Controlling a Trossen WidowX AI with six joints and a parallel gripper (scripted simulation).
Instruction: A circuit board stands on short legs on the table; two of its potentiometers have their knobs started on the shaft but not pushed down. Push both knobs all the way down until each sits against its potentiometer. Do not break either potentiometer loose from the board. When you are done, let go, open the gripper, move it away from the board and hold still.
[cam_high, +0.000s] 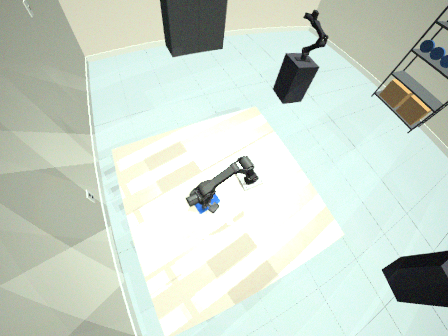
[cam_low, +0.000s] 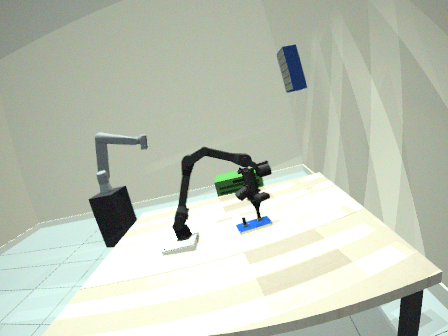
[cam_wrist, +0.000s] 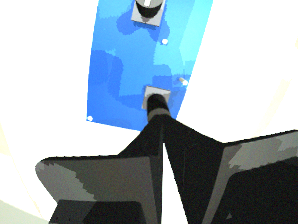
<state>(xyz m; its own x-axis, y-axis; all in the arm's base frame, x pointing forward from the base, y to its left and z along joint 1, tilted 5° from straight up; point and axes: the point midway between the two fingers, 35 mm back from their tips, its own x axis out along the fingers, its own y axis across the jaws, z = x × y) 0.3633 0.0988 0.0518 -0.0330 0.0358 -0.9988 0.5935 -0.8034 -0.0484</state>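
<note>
- Circuit board (cam_high: 201, 208) (cam_low: 251, 227) (cam_wrist: 107, 75): lying blue and roughly level above the table (cam_high: 292, 215) (cam_low: 200, 295), toward the left in the top view, well apart from the arm's white base plate (cam_high: 258, 185) (cam_low: 189, 246).
- On that board, in the exterior view, standing upright at left: a dark knob (cam_low: 244, 220) (cam_wrist: 148, 9) over its square grey potentiometer (cam_wrist: 142, 19), apart from the gripper.
- Standing at right along the same board: the other dark knob (cam_wrist: 156, 102), over its own grey potentiometer (cam_wrist: 162, 92), directly beneath the fingertips.
- Pointing down at this right knob: the gripper (cam_high: 213, 208) (cam_low: 259, 217) (cam_wrist: 160, 120), with fingers pressed together at the tips and pinching nothing.
- Appearing to meet the knob's top with those closed tips; whether pressing, cannot tell.
- Stretching rightward in the top view: the black arm (cam_high: 222, 178) (cam_low: 205, 152), arching back to that base plate.
- Standing farther right, on the floor: a black pedestal (cam_high: 296, 80) (cam_low: 113, 215), carrying another arm (cam_high: 317, 34) (cam_low: 102, 157).
</note>
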